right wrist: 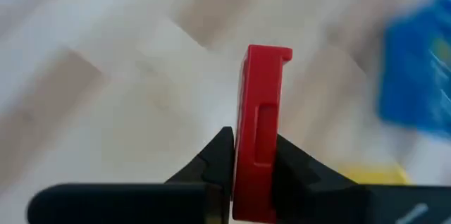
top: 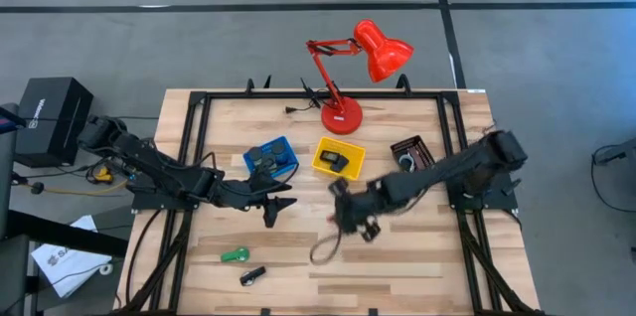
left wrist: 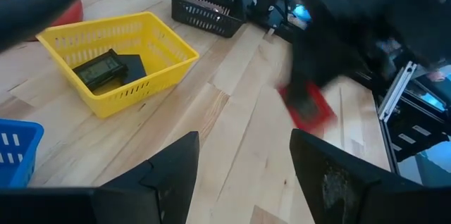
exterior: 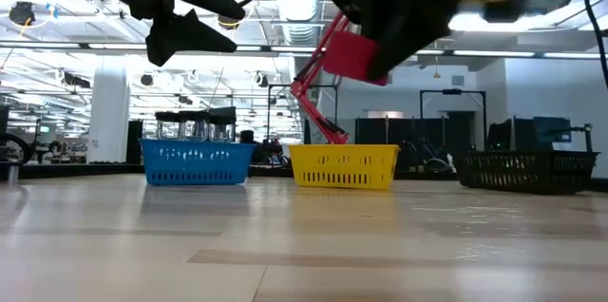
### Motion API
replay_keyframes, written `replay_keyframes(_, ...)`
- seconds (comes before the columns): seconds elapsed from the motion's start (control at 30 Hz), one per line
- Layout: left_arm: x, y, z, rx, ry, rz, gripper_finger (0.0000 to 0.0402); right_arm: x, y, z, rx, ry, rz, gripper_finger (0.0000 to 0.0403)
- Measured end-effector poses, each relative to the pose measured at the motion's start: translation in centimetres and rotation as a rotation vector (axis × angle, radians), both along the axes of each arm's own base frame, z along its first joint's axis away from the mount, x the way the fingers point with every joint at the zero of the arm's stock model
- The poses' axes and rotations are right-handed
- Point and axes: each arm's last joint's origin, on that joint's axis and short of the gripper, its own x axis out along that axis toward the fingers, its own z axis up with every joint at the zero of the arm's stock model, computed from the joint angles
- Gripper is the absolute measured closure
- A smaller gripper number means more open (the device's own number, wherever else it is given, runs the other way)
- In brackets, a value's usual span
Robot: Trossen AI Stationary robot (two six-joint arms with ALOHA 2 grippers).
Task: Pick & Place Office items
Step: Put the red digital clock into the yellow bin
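Note:
My right gripper (top: pixel 343 215) hovers above the table's middle, shut on the red rectangle (right wrist: pixel 261 111), which also shows in the low view (exterior: pixel 353 55) and under the blurred arm in the left wrist view (left wrist: pixel 308 109). My left gripper (top: pixel 277 207) is open and empty (left wrist: pixel 243 175), raised just left of the right one. A green clip (top: pixel 235 254) and a small black piece (top: pixel 252 276) lie on the table nearer the front edge. Dark grey blocks (left wrist: pixel 109 67) lie in the yellow tray (top: pixel 338 157). My right gripper pinches the red rectangle between its two fingers (right wrist: pixel 217 160), one on each broad face, at the end nearest the wrist (right wrist: pixel 255 171). The rest of the rectangle sticks out past the fingertips. It is lifted clear of the table (exterior: pixel 353 55).
A blue tray (top: pixel 270 159) with dark items, the yellow tray and a black tray (top: pixel 409 152) sit in a row toward the far side. The red desk lamp (top: pixel 343 115) stands at the far edge. Bare wood lies along the table's right front.

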Motion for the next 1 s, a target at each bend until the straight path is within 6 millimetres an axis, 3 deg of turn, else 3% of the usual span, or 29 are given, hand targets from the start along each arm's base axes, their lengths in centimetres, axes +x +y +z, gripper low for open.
replay_keyframes(0.2,0.0,0.0,0.1,-0.003,-0.008,0.0,0.0183,0.0,-9.1,1.9,-0.012,-0.026,-0.363,0.0355)
replay_keyframes(0.3,0.0,0.0,0.1,-0.004,-0.01,0.0,0.0183,0.4,-12.8,1.0,0.03,0.0,-0.496,0.0348)
replay_keyframes(0.4,0.0,0.0,0.1,-0.005,-0.012,0.0,0.0183,0.7,-14.8,-0.8,0.091,0.071,-0.513,0.0345)
replay_keyframes(0.57,0.0,0.0,0.1,-0.003,-0.013,-0.001,0.0183,1.6,-16.1,-4.0,0.143,0.168,-0.471,0.0349)
replay_keyframes(0.73,0.1,0.0,0.1,-0.003,-0.013,-0.001,0.0183,2.2,-16.2,-5.9,0.14,0.21,-0.477,0.0346)
replay_keyframes(1.0,0.1,0.0,0.1,-0.002,-0.013,-0.001,0.0183,2.1,-16.2,-5.8,0.143,0.216,-0.493,0.0341)
